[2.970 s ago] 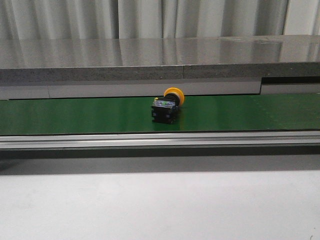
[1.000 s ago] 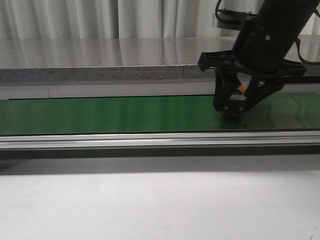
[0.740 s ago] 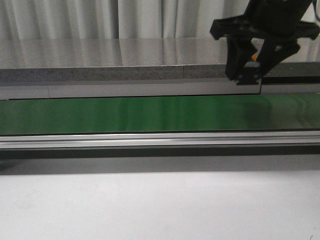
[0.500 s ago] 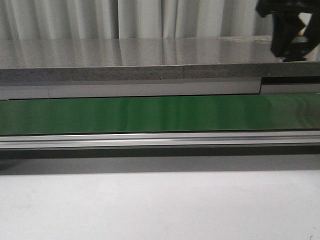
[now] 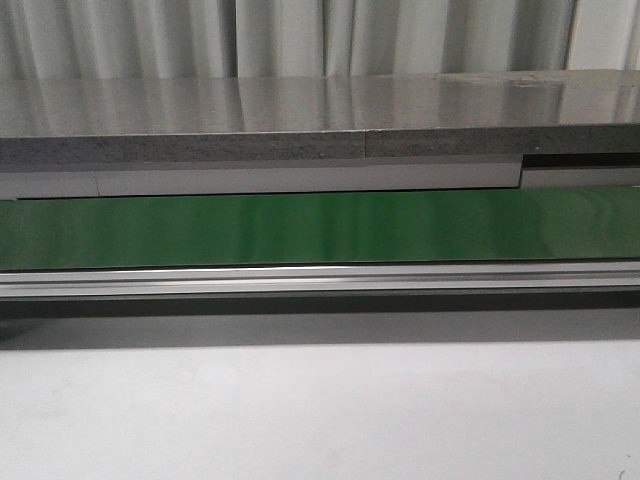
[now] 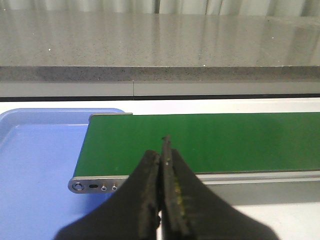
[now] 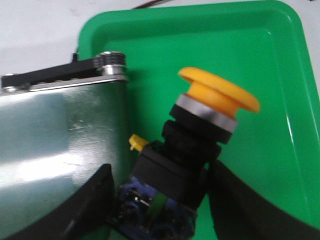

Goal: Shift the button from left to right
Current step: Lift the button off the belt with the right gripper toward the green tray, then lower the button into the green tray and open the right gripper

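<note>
The button (image 7: pixel 197 150) looks like glossy yellow and matt black plastic; the conveyor belt (image 5: pixel 320 228) is smooth, sheeny green, edged by brushed metal rail (image 5: pixel 320 280)

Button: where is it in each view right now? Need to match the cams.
Front view: not in it; only the bare green belt.
Left wrist view: not in it; belt end beside a blue tray.
Right wrist view: button centre frame, clamped in the right gripper over a green tray.
Shared landmark: the green belt.
</note>
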